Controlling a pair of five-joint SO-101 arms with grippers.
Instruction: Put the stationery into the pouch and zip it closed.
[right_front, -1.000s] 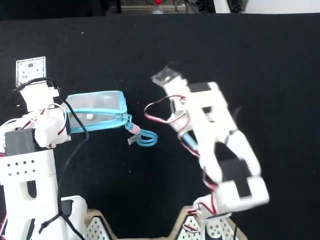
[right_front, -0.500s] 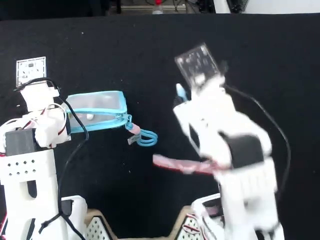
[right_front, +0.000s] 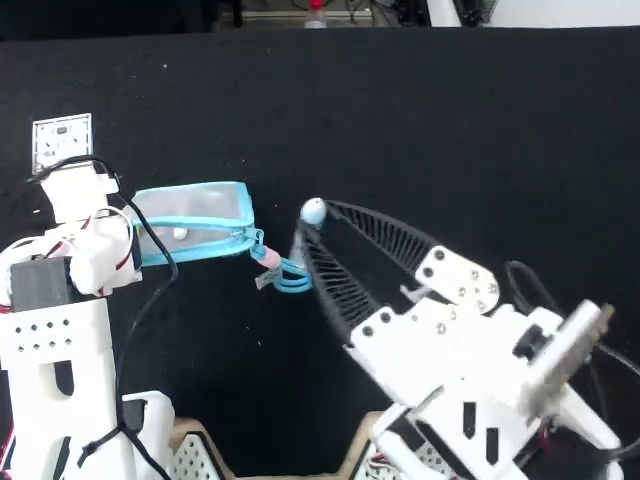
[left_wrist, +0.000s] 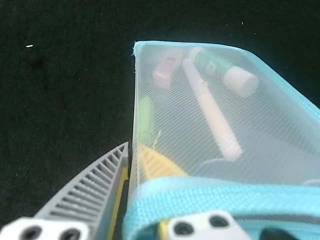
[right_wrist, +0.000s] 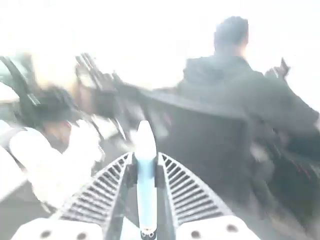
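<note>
— How does the left one stand?
— The white left arm (right_front: 60, 330) rises upright at the left of the high view, wrist bent downward. Its grey ribbed gripper (left_wrist: 131, 155) is clamped on the edge of a translucent blue-trimmed pouch (left_wrist: 210, 125).
— And the other?
— The white right arm (right_front: 450, 340) is raised high and stretches leftward. Its dark ribbed gripper (right_front: 310, 222) is foremost, fingers closed around a pale blue pen (right_wrist: 146, 160) whose tip pokes beyond them.
</note>
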